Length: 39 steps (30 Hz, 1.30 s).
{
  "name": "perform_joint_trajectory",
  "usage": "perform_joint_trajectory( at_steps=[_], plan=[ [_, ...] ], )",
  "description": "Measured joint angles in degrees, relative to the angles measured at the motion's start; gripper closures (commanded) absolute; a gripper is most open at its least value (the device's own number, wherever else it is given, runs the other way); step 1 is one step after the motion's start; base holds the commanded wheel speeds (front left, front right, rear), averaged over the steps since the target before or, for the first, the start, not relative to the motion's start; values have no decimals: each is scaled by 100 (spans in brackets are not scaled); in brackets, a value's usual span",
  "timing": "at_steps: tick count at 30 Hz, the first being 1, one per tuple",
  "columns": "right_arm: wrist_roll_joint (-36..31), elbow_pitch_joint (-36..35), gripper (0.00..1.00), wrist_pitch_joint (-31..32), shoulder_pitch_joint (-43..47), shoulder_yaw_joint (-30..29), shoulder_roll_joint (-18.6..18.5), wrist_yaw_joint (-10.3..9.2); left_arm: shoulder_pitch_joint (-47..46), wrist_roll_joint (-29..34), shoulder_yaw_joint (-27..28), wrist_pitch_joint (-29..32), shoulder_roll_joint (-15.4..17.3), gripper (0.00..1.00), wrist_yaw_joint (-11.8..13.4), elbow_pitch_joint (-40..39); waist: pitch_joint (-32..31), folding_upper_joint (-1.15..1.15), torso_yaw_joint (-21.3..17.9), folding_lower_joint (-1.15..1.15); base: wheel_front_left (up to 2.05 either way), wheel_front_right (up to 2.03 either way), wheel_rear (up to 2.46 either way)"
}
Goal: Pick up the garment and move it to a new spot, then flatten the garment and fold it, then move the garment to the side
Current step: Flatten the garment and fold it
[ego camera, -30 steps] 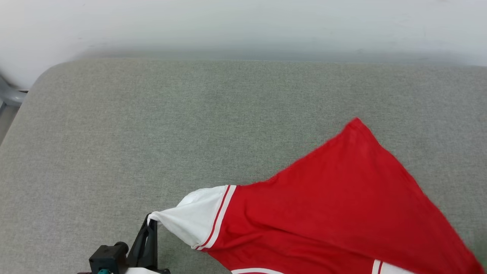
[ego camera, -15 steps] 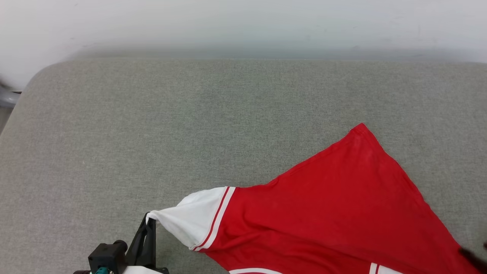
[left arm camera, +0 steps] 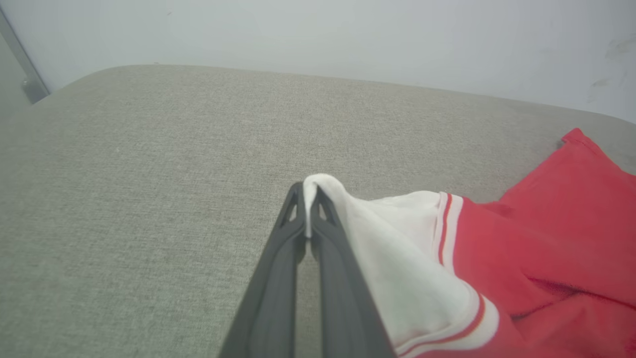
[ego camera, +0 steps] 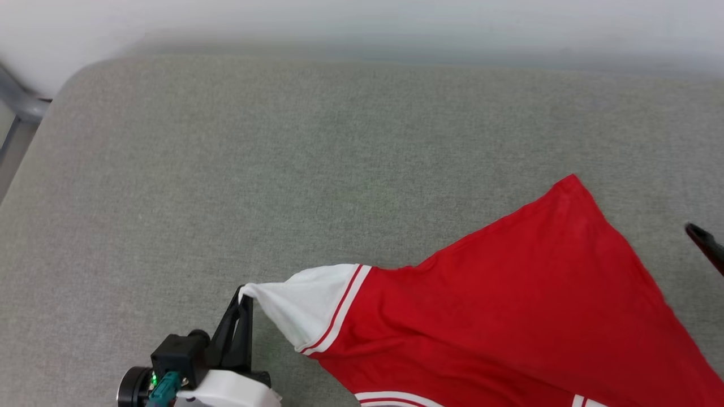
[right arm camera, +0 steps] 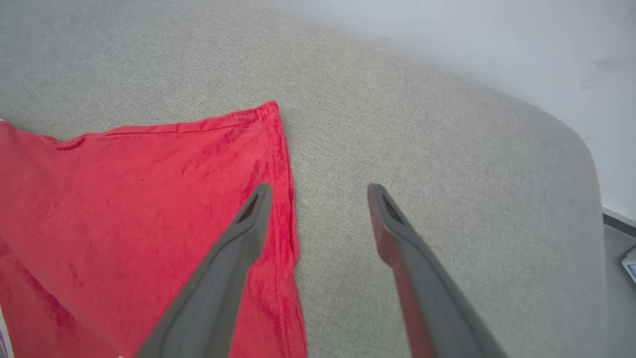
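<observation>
The garment [ego camera: 509,305] is a red T-shirt with white, red-striped sleeves, spread over the lower right of the grey cushion; its lettering is hidden. My left gripper [ego camera: 244,294] is shut on the tip of a white sleeve [left arm camera: 397,248], pulling it out to the left, and the left wrist view shows the cloth pinched between the fingers [left arm camera: 304,199]. My right gripper [right arm camera: 318,191] hangs open above the shirt's red hem corner [right arm camera: 271,112], one finger over the cloth and one over bare cushion. A dark fingertip [ego camera: 704,240] of it enters the head view at the right edge.
The grey fabric cushion [ego camera: 283,169] stretches wide to the left and back, ending at a white wall [ego camera: 362,22]. A grey metal frame [ego camera: 22,104] stands past its rounded left corner. The cushion's right edge [right arm camera: 591,164] drops off near the right gripper.
The head camera has shifted. My left gripper keeps its hold on the sleeve. A finger of my right gripper has come up into the head view at the right edge.
</observation>
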Motion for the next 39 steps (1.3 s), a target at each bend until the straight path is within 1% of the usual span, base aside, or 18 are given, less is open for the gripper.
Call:
perform_joint_trajectory(
  at_steps=[3, 6, 10, 13, 16, 19, 23, 28, 32, 33, 34, 35, 39],
  plan=[
    [-152, -46, 0, 423, -533, 361, 91, 0, -142, 16, -48, -8, -51, 100, -18, 31, 142, 0, 63, 0, 0, 0, 0],
    [-240, 152, 0, 797, -1116, 767, 127, 0, -269, 54, -110, -15, -94, 100, -52, 78, 267, 0, 135, 0, 0, 0, 0],
    [-258, 651, 0, 1300, -1826, 1335, 236, 0, -440, 90, -180, -36, -169, 100, -103, 144, 417, 0, 251, 1, 0, 0, 0],
    [-326, 1027, 0, 1528, -2363, 1767, 325, 0, -536, 110, -202, -51, -224, 100, -115, 171, 530, 0, 331, 0, 0, 0, 0],
    [-414, 1512, 0, 1707, -2822, 2165, 493, 0, -585, 123, -204, -66, -253, 100, -114, 176, 649, 0, 376, 0, 0, 0, 0],
    [-406, 2033, 0, 1726, -3189, 2381, 706, 0, -637, 162, -247, -86, -318, 100, -119, 186, 767, 0, 431, 1, 0, 0, 0],
    [-355, 2608, 0, 1572, -3533, 2635, 890, 0, -762, 189, -289, -103, -409, 100, -160, 211, 924, 0, 529, 1, 0, 0, 0],
    [-287, 3189, 0, 1416, -3710, 3049, 927, 0, -847, 211, -270, -111, -468, 100, -172, 265, 1077, 0, 635, 0, 0, 0, 0],
    [-138, 3360, 0, 1303, -3812, 3417, 900, -3, -850, 222, -237, -118, -506, 100, -202, 318, 1098, 0, 653, 0, 0, 0, 0],
    [-92, 3396, 56, 1213, -3837, 3479, 892, -3, -850, 224, -220, -118, -514, 100, -213, 332, 1093, 0, 642, 0, 0, 0, 0],
    [-47, 3433, 98, 1112, -3846, 3543, 887, -2, -850, 230, -209, -118, -521, 100, -215, 350, 1083, 0, 630, 0, 0, 0, 0],
    [-4, 3477, 100, 1035, -3867, 3602, 883, -2, -851, 231, -193, -118, -525, 100, -216, 370, 1068, 0, 616, 0, 0, 0, 0],
    [101, 3589, 100, 609, -3985, 3876, 924, 2, -850, 247, -159, -119, -524, 100, -249, 416, 969, 0, 542, 0, 0, 0, 0]
  ],
)
